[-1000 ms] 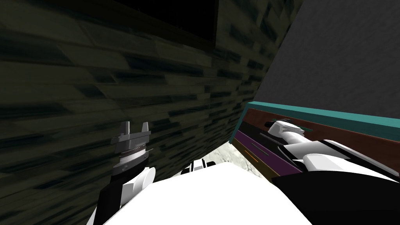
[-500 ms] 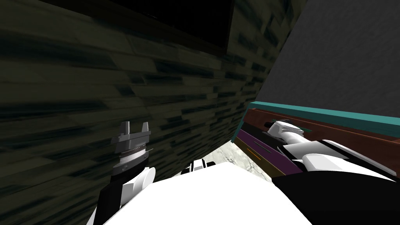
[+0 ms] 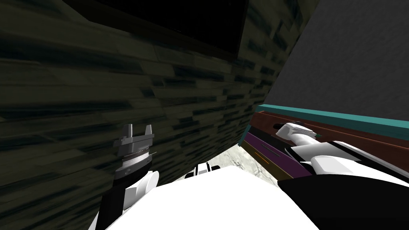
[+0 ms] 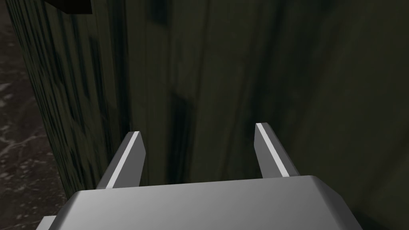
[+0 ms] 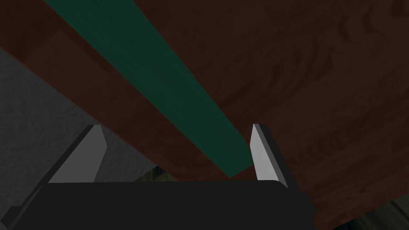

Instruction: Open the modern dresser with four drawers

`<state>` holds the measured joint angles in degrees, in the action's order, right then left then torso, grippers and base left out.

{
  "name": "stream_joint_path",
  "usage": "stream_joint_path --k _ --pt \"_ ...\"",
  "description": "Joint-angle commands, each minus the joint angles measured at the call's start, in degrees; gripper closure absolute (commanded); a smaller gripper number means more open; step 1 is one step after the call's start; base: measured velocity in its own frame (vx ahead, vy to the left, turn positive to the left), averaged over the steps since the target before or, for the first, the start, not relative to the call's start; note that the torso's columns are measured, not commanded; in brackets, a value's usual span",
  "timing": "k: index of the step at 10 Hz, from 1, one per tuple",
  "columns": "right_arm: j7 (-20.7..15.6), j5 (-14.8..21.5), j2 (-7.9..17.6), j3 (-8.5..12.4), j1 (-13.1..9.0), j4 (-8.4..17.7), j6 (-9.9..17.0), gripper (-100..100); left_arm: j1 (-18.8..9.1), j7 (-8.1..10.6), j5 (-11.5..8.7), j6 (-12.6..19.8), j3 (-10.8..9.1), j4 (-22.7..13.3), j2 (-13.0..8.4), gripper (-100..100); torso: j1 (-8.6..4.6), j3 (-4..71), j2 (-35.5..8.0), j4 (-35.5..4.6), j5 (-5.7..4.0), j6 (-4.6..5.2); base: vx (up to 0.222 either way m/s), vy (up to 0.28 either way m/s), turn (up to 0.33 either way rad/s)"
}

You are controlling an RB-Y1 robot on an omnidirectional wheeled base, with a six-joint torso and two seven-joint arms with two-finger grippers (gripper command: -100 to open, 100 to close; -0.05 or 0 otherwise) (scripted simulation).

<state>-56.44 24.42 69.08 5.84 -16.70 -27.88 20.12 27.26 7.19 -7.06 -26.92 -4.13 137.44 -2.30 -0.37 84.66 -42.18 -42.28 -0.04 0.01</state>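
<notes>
Dresser cut by frame edge | right end effector spread astride handle

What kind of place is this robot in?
Likely a room in a house, perhaps a bedroom: a teal-topped dresser with a purple drawer stands against a grey wall, beside a dark brick-patterned wall.

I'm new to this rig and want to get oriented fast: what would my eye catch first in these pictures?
The dresser, with its teal top, stands out brightest at my right. My right pincer is open, close to the green bar handle on the brown top drawer. My left pincer hangs open, raised before the dark brick wall.
</notes>
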Motion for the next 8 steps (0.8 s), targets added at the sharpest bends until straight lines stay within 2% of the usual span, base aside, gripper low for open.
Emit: stream_joint_path --k 1,2,5,7,8 --pt "-3.13 -3.3 1.84 -0.23 -0.89 1.97 -0.77 -100 0.0 0.0 0.0 0.0 0.0 0.0 0.0 0 0.23 -0.04 -0.05 -0.01 0.04 -0.01 -0.019 -0.015 0.077" --pt "-3.13 -3.41 1.84 -0.23 -0.89 1.97 -0.77 -100 0.0 0.0 0.0 0.0 0.0 0.0 0.0 0 0.45 -0.07 -0.1 -0.02 0.11 -0.05 -0.015 -0.004 0.026" --pt "-6.89 -7.6 3.98 -0.53 -1.91 4.47 -1.7 -100 0.0 0.0 0.0 0.0 0.0 0.0 0.01 0 0.68 -0.13 -0.22 -0.1 0.31 -0.02 -0.024 0.013 0.071" --pt "-6.89 -7.6 3.98 -0.53 -1.91 4.47 -1.7 -100 0.0 0.0 0.0 0.0 0.0 0.0 0.0 0 0.82 -0.11 -0.23 -0.14 0.49 0.01 -0.008 0.004 0.015" --pt "-8.14 -9.0 4.69 -0.63 -2.25 5.3 -2.02 -100 0.0 0.0 0.0 0.0 0.0 0.0 0.0 0 0.82 -0.11 -0.23 -0.14 0.49 0.06 -0.007 0.008 0.048"
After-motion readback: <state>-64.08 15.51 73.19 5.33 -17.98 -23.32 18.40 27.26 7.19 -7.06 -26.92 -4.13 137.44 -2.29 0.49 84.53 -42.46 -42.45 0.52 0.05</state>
